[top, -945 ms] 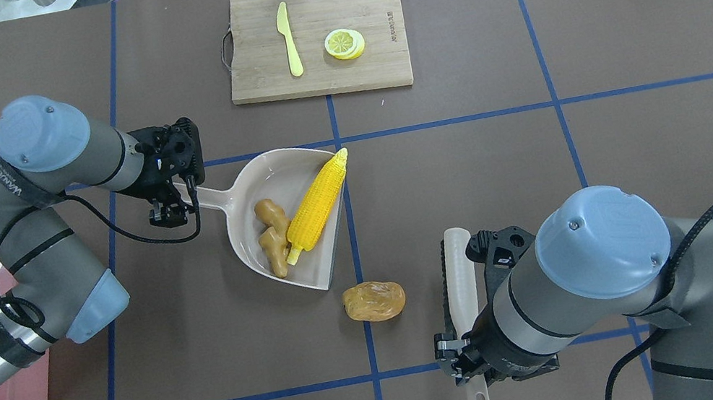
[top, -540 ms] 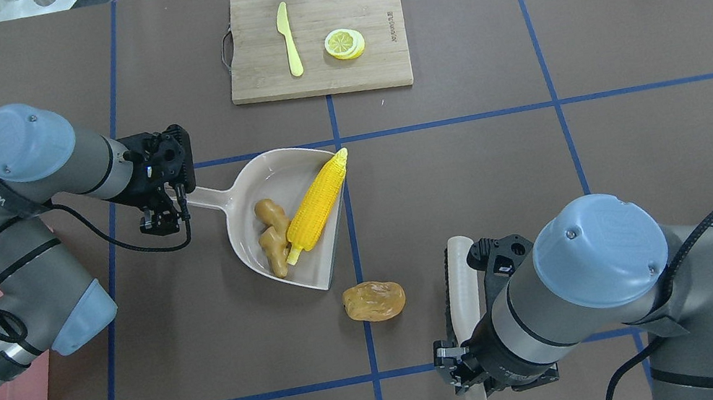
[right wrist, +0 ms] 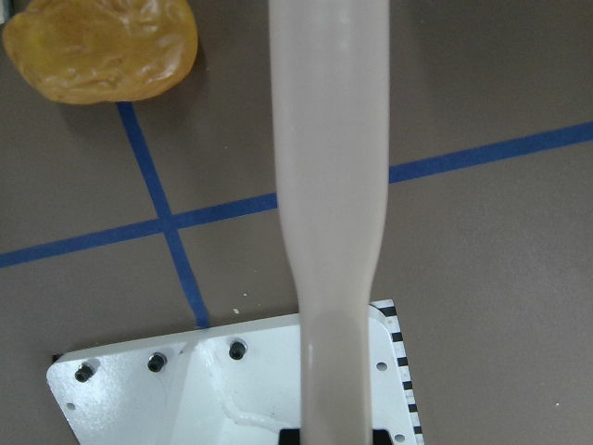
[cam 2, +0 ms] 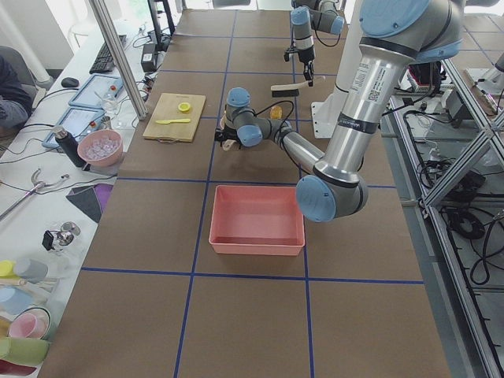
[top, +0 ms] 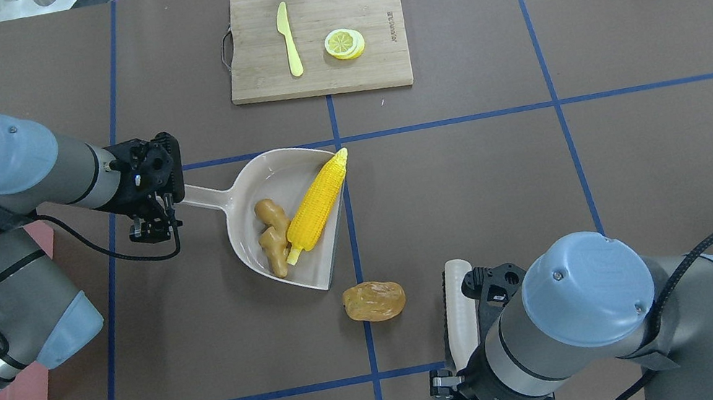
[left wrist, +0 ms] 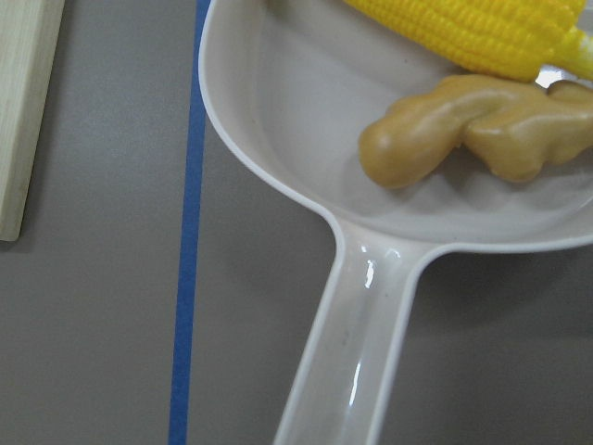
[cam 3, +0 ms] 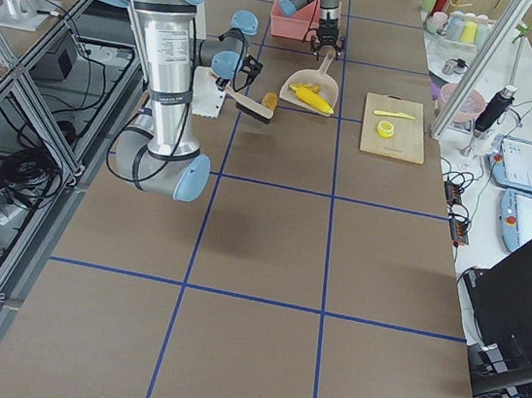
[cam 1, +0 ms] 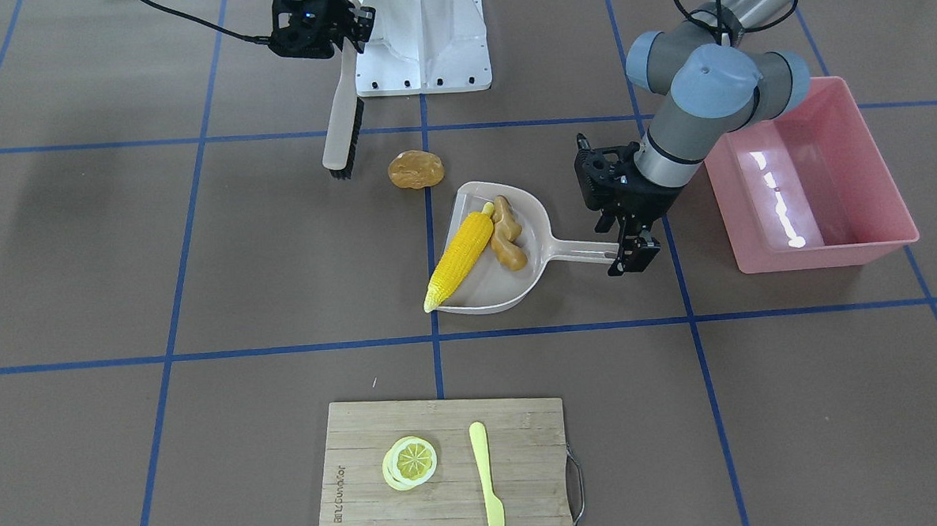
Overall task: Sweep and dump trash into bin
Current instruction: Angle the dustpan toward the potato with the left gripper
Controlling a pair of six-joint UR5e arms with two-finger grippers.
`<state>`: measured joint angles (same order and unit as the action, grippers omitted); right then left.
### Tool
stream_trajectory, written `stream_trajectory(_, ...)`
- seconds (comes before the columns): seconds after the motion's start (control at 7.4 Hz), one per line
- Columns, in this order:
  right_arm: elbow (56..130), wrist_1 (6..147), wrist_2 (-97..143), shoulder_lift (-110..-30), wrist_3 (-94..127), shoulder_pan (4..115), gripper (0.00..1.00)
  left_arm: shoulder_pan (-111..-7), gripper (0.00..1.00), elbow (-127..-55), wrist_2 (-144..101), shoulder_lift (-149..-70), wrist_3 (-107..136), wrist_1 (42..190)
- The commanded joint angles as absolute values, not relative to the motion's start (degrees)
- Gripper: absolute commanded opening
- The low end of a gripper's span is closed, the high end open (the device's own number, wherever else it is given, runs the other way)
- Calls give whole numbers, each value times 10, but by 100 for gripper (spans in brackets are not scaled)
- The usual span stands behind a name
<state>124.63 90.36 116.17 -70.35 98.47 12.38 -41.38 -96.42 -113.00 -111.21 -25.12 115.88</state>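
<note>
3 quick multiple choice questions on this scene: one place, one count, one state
1. Where is the potato lump? A in the bin B on the table beside the dustpan C on the cutting board
2. How many trash pieces lie in the dustpan? A three B one C two
3. The right hand is: A shut on the brush B open, empty C shut on the knife
Answers: 1 B, it sits on bare table off the pan's open edge. 2 C, only the corn cob and ginger root are inside. 3 A, the brush handle runs into it.
</note>
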Motion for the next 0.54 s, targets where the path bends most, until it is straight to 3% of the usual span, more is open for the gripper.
stream_trajectory(0.0, 1242, 901, 1158, -701, 998, 115, 0, -412, 86, -976, -1127, -1096, -265, 1160)
stream_trajectory(0.41, 1227, 900, 1152, -694, 996, 111, 0, -411, 86, -976, -1126, -1096, -265, 1160)
